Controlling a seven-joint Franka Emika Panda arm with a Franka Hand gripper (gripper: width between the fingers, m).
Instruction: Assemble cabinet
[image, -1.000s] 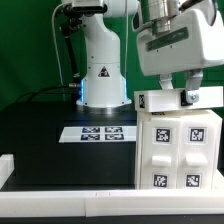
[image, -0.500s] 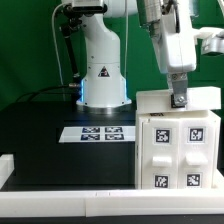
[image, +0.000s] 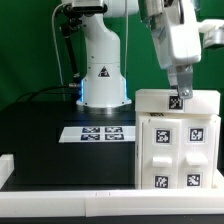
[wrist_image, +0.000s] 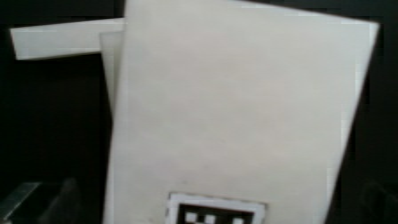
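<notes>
Near to far: the cabinet (image: 176, 140) stands upright at the table's (image: 50, 140) front edge, toward the exterior view's right corner. My gripper (image: 177, 100) sits directly above its top panel (image: 176, 99), fingers on it; I'm not pinching.

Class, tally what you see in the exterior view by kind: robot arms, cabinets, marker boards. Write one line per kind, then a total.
Robot arms: 1, its gripper at the cabinet's top
Cabinets: 1, the white tagged cabinet
Marker boards: 1, the marker board on the table
Total: 3
</notes>
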